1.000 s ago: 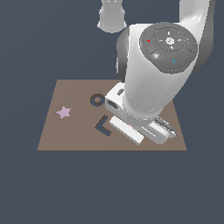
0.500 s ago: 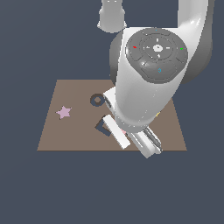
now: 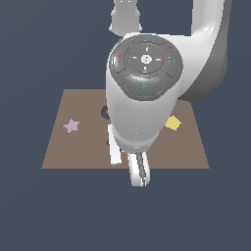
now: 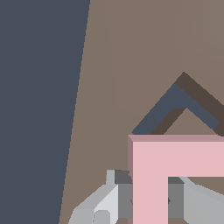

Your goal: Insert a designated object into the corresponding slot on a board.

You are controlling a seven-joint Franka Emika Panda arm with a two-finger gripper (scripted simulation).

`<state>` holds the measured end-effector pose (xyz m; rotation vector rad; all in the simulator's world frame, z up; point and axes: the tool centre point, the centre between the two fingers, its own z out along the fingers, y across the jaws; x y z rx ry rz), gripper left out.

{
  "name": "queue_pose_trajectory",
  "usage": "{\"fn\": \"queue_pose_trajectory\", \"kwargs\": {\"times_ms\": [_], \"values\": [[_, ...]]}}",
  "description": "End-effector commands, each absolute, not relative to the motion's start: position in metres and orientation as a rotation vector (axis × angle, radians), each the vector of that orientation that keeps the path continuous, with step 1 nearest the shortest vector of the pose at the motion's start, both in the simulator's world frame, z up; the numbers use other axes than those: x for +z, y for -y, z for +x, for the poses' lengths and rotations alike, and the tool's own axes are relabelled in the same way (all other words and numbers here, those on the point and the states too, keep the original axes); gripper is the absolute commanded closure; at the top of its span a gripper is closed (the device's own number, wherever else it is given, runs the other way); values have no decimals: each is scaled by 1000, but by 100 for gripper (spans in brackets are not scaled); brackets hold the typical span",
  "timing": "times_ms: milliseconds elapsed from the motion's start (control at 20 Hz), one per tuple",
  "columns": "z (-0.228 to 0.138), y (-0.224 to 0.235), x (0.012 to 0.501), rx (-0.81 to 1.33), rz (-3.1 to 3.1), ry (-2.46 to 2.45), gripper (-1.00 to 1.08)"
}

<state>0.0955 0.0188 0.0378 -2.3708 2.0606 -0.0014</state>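
In the wrist view my gripper [image 4: 151, 197] is shut on the light-pink L-shaped block [image 4: 175, 158], with one leg of the L between the grey fingers [image 4: 119, 192]. The block hangs above the brown board [image 4: 131, 52], close to the dark navy L-shaped slot [image 4: 174, 101] and turned at an angle to it. In the exterior view the arm hides the block and nearly all of the slot. Only part of the white gripper body [image 3: 115, 147] shows, over the board's [image 3: 63, 152] front middle.
A mauve-pink star [image 3: 72, 126] lies on the board at the exterior view's left. A yellow pentagon [image 3: 172, 122] lies at its right. A dark ring-shaped recess [image 3: 105, 112] peeks out beside the arm. The board's edge [image 4: 83, 109] runs close to the gripper.
The wrist has swung and turned over the board's front middle, so the arm now covers the L slot, which showed a second ago. The star and board have not moved.
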Motion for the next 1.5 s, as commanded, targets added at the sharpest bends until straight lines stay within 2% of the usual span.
{"fn": "queue_pose_trajectory", "kwargs": {"times_ms": [0,650,1450], "values": [[96,-10,39,-2,-2248,-2193,108],[88,21,40,-2,-1721,-2628,108],[81,31,40,-1,-1513,-2753,108]]}}
